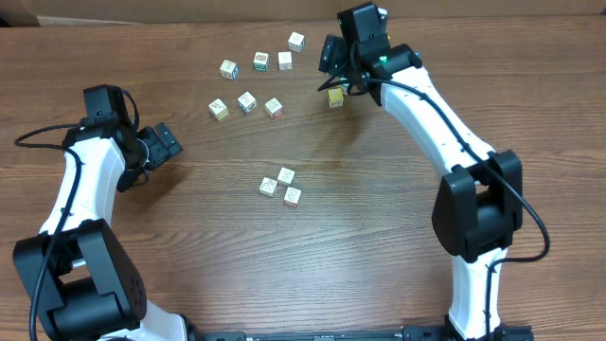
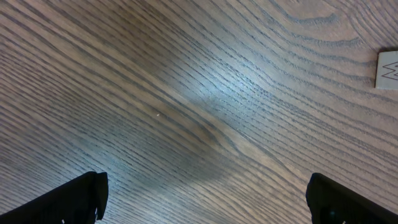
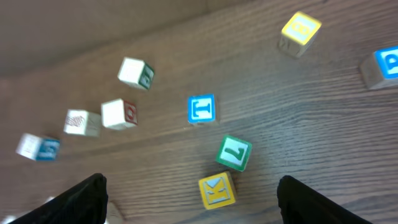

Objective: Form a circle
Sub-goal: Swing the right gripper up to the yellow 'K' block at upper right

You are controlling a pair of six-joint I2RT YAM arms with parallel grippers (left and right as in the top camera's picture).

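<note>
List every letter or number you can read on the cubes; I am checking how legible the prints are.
"T", blue, on the blue-print cube.
"K" on the yellow-faced cube.
"7", or a turned "L", green, on the green-print cube.
Right-edge cube: blue letter, cut off, unreadable.
Other prints in the right wrist view are blurred; those overhead are too small.

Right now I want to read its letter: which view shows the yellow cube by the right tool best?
Right wrist: the yellow cube sits close, its K readable. Overhead shows the yellow cube tiny, letter unreadable; left wrist misses it.
</note>
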